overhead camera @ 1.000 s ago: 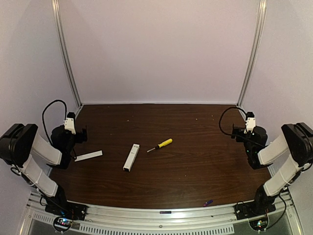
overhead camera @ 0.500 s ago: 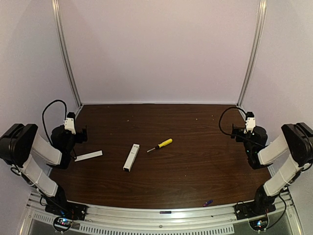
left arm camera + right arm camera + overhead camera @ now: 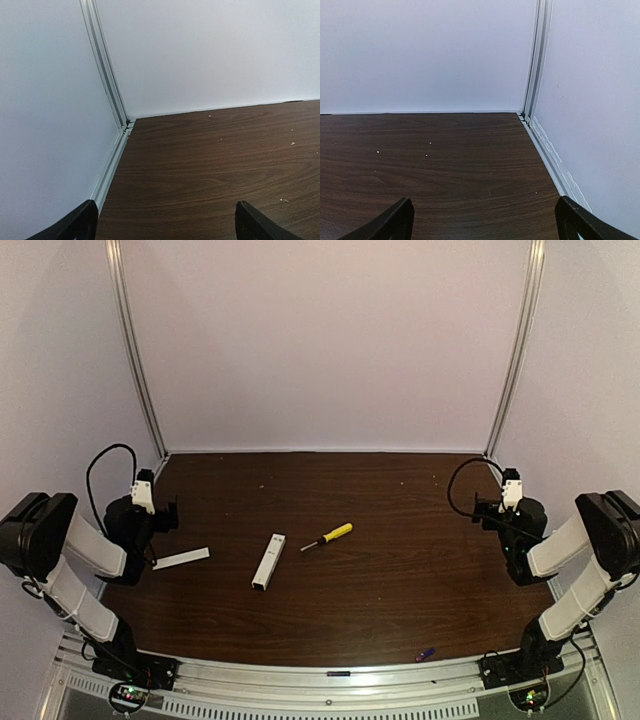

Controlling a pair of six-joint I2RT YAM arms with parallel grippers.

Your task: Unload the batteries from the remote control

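Nothing has shifted since a second ago: both arms sit where they were, folded back at the left and right sides of the bench [image 3: 400, 585]. My left gripper [image 3: 165, 222] stands wide, its two dark fingers [image 3: 75, 225] at the bottom corners of the wrist view with only bare wood between them; it holds and touches nothing. My right gripper [image 3: 485, 222] is just as wide and likewise empty, facing the far right corner. The remote control [image 3: 268, 561] lies flat near the middle of the bench, its length running roughly near to far, well apart from both grippers and somewhat closer to the left one. A white cover strip [image 3: 181, 559] lies between it and the left gripper, near the left edge. A screwdriver [image 3: 328, 536] with a yellow handle lies near the remote control's right side, apart from it. One small blue-purple battery [image 3: 426, 653] rests at the near edge, close to the right arm's base. Open wood runs across the far half and along the right side.
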